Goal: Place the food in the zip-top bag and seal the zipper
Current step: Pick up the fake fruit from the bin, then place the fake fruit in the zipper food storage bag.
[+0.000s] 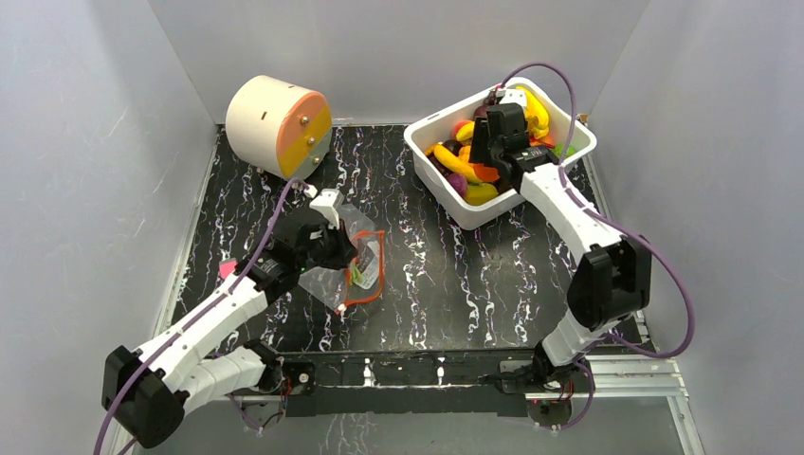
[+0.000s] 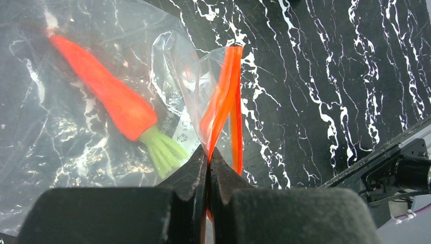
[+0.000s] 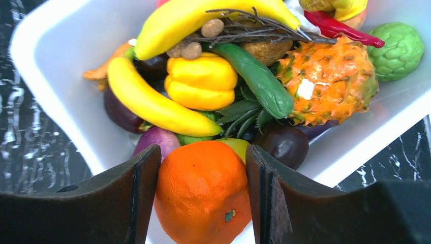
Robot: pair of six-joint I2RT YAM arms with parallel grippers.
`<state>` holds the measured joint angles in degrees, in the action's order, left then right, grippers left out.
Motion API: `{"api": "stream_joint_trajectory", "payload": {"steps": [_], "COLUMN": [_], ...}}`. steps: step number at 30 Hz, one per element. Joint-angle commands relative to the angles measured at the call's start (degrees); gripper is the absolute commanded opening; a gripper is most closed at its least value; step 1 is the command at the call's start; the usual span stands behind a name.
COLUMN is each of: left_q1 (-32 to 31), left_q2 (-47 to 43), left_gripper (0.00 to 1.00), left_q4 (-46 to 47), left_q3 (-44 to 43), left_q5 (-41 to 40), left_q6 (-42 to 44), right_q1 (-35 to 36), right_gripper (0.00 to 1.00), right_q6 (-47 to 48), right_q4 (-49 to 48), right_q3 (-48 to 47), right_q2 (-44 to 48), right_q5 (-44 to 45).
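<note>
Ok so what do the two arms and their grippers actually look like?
The left arm and right arm are alike: white shells between bulky black joint housings, each trailing a purple cable. The left gripper is matte black, tapering to thin wedge tips; the right gripper has dark, flat-faced fingers with layered edges. No markings are legible.

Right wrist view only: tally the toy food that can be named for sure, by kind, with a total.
Yellow plastic bananas: 2
Yellow bell pepper: 1
Long green cucumber: 1
Orange-skinned pineapple: 1
Red chilli: 1
Round orange fruit: 1
Total: 7
The other pieces are too hidden, cut off or unclear to name for sure.
</note>
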<state>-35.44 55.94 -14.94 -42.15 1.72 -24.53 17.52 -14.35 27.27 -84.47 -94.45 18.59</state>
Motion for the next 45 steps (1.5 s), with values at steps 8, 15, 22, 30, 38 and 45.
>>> {"api": "stream_joint_trajectory", "payload": {"steps": [8,15,22,30,38,45], "left_q1": [-0.2,-0.2,-0.2,-0.2,-0.2,-0.2], "left_q2": [3.4,4.1,5.1,5.0,4.1,3.4], "left_gripper": [0.00,0.00,0.00,0.00,0.00,0.00], "left_q4": [-1.5,-0.3,1.1,1.6,2.4,3.5], "left_q3": [-7.4,-7.9,-8.2,-8.9,-9.0,-9.2], "left_q5": [1.1,1.8,3.3,3.6,4.1,4.8], "left_q6": [-6.0,-8.3,-9.9,-11.0,-12.3,-13.7], "right_q1": [2.1,6.6,11.3,19.5,26.3,30.1], "right_gripper": [0.34,0.32,0.29,0.27,0.27,0.27], "right_q6": [-6.3,-12.6,-23.2,-31.8,-37.0,-40.7], "right_q4": [-4.4,-9.5,-17.6,-24.5,-29.4,-33.8], "right_q3": [7.5,13.5,21.8,28.9,32.0,34.9], "right_q2": [12.7,18.7,23.4,25.3,23.9,22.7], "right_q5": [-11.2,-19.4,-28.2,-28.9,-25.2,-22.0]}}
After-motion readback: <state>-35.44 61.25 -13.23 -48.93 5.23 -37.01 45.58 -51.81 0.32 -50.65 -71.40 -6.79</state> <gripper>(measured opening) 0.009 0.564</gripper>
